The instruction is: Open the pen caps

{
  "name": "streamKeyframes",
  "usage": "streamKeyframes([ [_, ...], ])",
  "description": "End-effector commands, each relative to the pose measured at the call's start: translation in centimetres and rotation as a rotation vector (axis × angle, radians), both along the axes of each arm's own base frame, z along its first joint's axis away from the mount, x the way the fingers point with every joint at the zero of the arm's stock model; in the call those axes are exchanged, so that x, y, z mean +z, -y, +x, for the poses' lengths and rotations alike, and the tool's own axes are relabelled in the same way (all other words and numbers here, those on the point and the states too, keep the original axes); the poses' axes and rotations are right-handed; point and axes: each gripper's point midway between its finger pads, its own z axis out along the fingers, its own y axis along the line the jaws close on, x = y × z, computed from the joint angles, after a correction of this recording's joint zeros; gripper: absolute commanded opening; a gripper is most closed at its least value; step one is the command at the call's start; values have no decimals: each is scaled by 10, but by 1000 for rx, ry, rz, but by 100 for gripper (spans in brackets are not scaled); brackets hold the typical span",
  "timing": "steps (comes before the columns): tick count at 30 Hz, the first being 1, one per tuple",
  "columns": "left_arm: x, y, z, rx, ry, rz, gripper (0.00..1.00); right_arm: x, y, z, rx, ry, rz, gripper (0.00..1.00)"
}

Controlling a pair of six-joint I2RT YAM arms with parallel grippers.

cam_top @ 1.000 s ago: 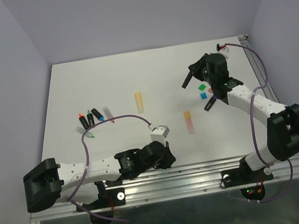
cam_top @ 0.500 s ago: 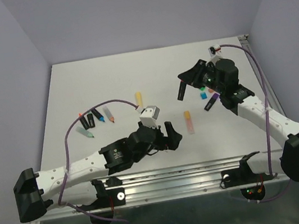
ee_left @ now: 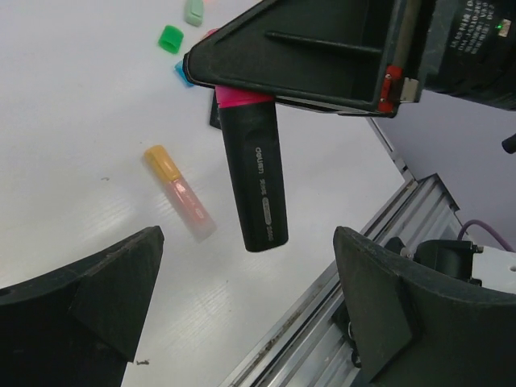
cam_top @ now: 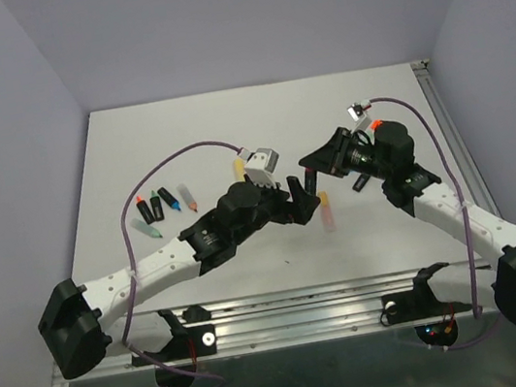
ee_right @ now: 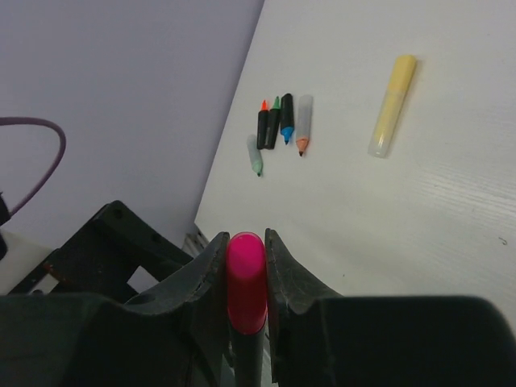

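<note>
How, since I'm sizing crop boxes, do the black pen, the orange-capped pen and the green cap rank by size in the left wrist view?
1. black pen, held nearer the camera
2. orange-capped pen
3. green cap

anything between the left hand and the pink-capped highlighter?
Nothing. Left wrist view: the pink-capped highlighter, gripped by the right hand, hangs ahead of the open left hand, gap bare.
</note>
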Motion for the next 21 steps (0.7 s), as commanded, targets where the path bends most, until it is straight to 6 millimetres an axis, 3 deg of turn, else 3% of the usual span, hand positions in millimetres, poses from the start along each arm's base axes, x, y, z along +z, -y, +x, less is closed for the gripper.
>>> streamKeyframes([
  [1,38,25,1,-122,73,-112,99,37,-8,-16,53,114,92,1],
  [7,54,32,11,-111,99,-153,98,44,-13,-29,90,121,142,1],
  [10,61,31,16,-95,111,-173,86,45,-18,-39,116,111,175,1],
  [13,64,34,12,-141,117,-186,64,51,-17,-41,113,144,185,1],
  [16,65,37,4,-184,109,-200,51,54,-16,-40,104,167,190,1],
  [18,65,36,2,-189,103,-211,35,59,-17,-41,109,182,204,1],
  [21,67,34,-4,-215,98,-227,27,68,-16,-43,113,226,227,1],
])
